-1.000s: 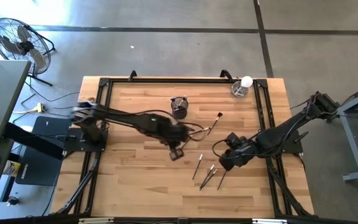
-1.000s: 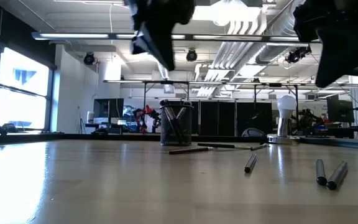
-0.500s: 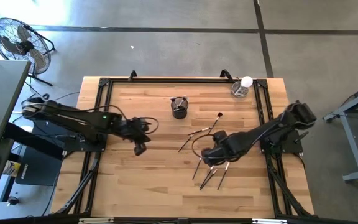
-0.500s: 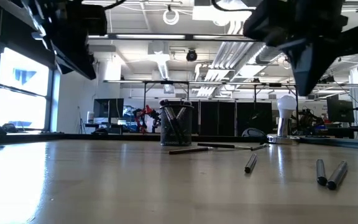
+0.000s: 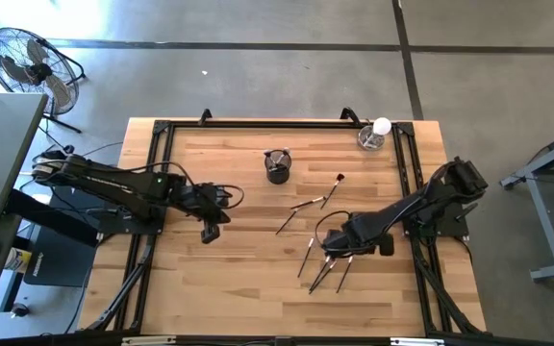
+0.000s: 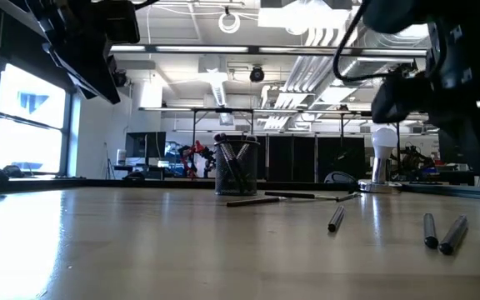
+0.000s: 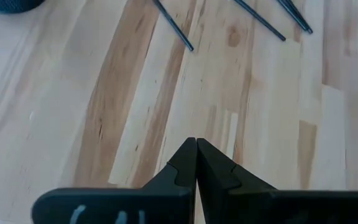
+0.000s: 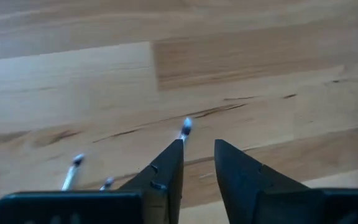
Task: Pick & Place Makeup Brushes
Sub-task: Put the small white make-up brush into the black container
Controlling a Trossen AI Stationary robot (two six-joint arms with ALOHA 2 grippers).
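Note:
Several makeup brushes lie loose on the wooden table: four thin sticks near the right gripper, two dark ones toward the middle, and one with a reddish tip. More brushes stand in the small black cup. My right gripper hovers over the far ends of the four sticks. It is slightly open, with one brush tip just past one finger. My left gripper hangs over bare wood left of centre, shut and holding nothing.
A clear glass with a white ball stands at the far right corner. A black frame rail runs round the table. In the low view the cup and lying brushes show ahead, with both arms raised above the tabletop.
My left gripper has swung from the table's middle toward the left edge and then nearly stopped. My right gripper has moved left over the four loose brushes, then come back slightly toward the right and lower. No brush has moved.

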